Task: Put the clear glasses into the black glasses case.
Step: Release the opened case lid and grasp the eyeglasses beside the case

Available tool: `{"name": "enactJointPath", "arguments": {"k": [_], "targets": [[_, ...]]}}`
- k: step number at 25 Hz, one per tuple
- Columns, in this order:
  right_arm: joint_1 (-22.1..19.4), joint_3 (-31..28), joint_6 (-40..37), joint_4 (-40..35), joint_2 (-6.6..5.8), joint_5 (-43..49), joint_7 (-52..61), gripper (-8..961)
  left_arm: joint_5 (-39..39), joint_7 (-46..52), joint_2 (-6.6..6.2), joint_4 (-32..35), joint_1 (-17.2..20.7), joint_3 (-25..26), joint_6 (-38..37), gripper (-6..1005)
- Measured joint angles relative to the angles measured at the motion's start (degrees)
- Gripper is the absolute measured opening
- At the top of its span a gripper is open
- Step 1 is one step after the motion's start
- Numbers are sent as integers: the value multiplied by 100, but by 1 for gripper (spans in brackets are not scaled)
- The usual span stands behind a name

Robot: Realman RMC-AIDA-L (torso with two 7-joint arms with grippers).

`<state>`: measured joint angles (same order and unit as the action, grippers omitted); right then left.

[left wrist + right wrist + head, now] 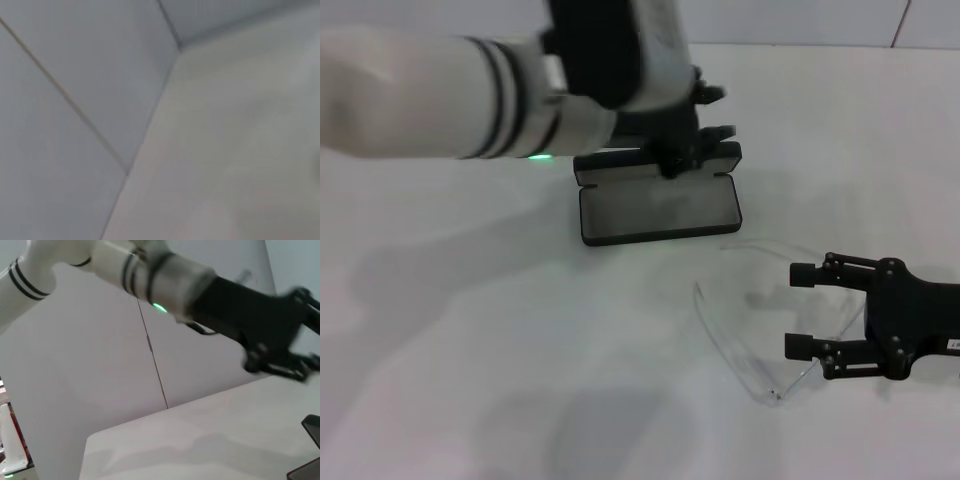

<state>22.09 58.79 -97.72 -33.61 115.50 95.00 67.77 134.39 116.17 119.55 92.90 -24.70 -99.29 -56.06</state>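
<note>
The white surface carries everything, and its pale, even tone is the first hazard: the glasses are clear and nearly vanish against it, so a grasp could be misjudged. They lie open near the right end effector, one temple tip close to the case, which sits farther back. The right end effector hovers with its fingers spread above the glasses, gripping nothing; closing on one thin arm alone could flex it or let the frame swing and slip out. The left end effector is moving through the air, clear of the case's raised lid. The case stands open and, as far as its grey lining shows, holds nothing.
</note>
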Motion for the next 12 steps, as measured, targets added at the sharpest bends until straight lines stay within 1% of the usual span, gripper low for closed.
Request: {"name": "enactJointPath", "arguments": {"k": [2,3,4,8,11,12], "targets": [[11,0,-15,-7,-3,-1,7,842,-971,-426,-5,248,348,314,-142,322],[15,0,-25,-11,-4,-4,8,842,-971,-426,-5,248,348,314,-142,323],[17,0,-46,-17,-5,-10,8,842,-1813,-774,-4,322,641,635,-338,323],[31,0,-64,-38,-9,-68,14,842,-3110,-1227,-2,229,1012,1237,-1001,322],[66,0,-79,-129,-19,-83,45,842,-3915,-1625,2,-42,1250,1690,-1609,321],[66,0,-79,-129,-19,-83,45,842,-4078,-1699,6,-120,1307,1788,-1761,337]]}}
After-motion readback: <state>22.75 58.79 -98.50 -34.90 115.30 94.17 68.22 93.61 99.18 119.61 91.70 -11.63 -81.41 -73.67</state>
